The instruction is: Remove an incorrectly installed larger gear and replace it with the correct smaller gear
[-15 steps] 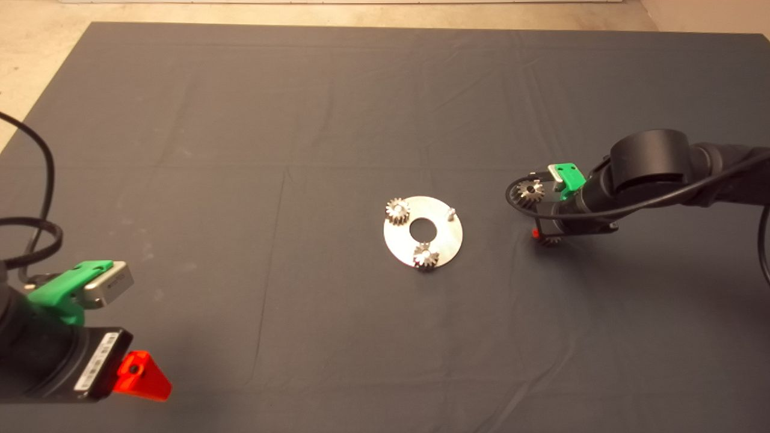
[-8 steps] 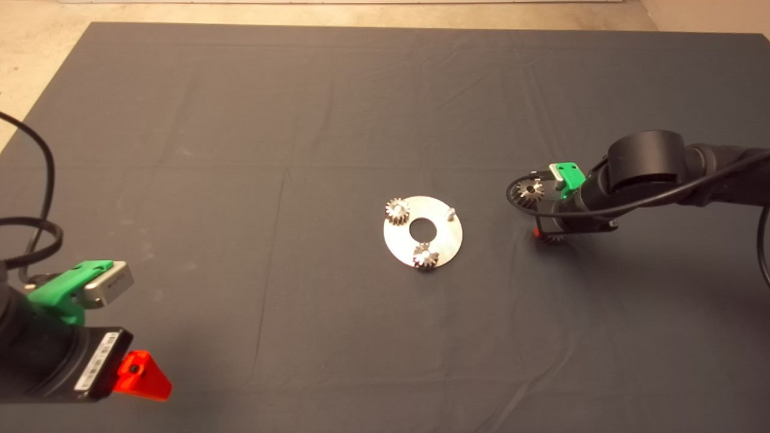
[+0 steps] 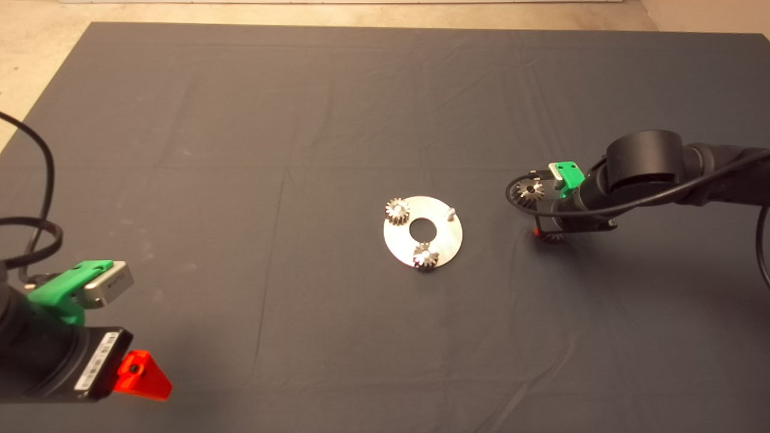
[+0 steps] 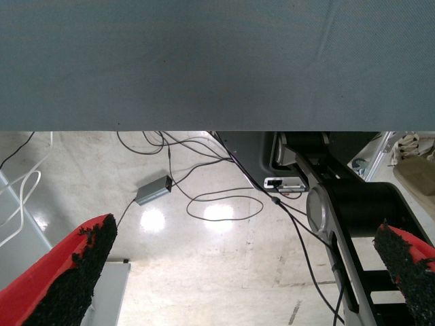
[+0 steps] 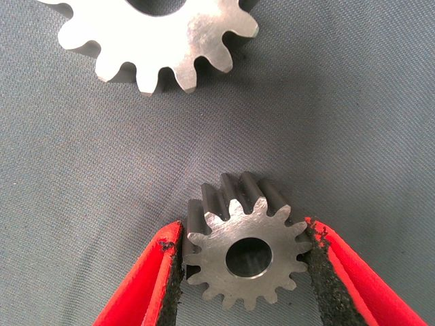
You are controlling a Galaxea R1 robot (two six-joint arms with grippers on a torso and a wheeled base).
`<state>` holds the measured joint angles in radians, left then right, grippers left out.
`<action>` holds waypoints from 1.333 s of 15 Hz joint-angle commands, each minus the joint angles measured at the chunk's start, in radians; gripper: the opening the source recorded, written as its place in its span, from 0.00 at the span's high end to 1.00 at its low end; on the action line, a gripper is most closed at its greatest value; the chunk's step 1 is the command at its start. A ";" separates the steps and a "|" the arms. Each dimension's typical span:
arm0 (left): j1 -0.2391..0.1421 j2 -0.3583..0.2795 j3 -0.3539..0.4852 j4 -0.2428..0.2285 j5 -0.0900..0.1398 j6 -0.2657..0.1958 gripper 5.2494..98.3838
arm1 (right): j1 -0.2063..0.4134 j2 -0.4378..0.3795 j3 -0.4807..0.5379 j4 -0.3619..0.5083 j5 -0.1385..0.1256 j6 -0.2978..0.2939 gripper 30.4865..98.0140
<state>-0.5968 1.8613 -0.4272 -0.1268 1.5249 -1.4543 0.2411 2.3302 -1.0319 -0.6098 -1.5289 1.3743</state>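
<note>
On my dark mat [image 3: 240, 120], the left gripper [image 4: 238, 272] waits near-left, fingers wide. The round plate [image 3: 448, 243] keeps one peg bare. Far right lies the larger gear [image 5: 156, 41]; my right gripper [image 5: 248, 272] pinches the smaller gear [image 5: 246, 255] beside it, ready for that peg.

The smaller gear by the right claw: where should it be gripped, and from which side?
Grip the smaller gear across its toothed rim, one pad on each opposite side, coming straight down from above. It lies flat on the mat, so only the rim offers faces to pinch. The right claw already straddles it this way, pads at the teeth, apart from the larger gear.
</note>
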 commanded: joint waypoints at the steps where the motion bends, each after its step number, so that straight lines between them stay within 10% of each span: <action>1: -0.011 -0.007 0.007 0.007 0.133 0.002 0.00 | 0.011 0.002 -0.002 -0.039 -0.082 0.002 0.79; 20: -0.011 -0.013 0.007 0.007 0.133 0.005 0.00 | 0.017 0.010 0.036 -0.038 -0.089 0.002 0.85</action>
<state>-0.5968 1.8530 -0.4272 -0.1264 1.5249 -1.4538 0.2413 2.3409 -1.0315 -0.6132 -1.5423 1.3738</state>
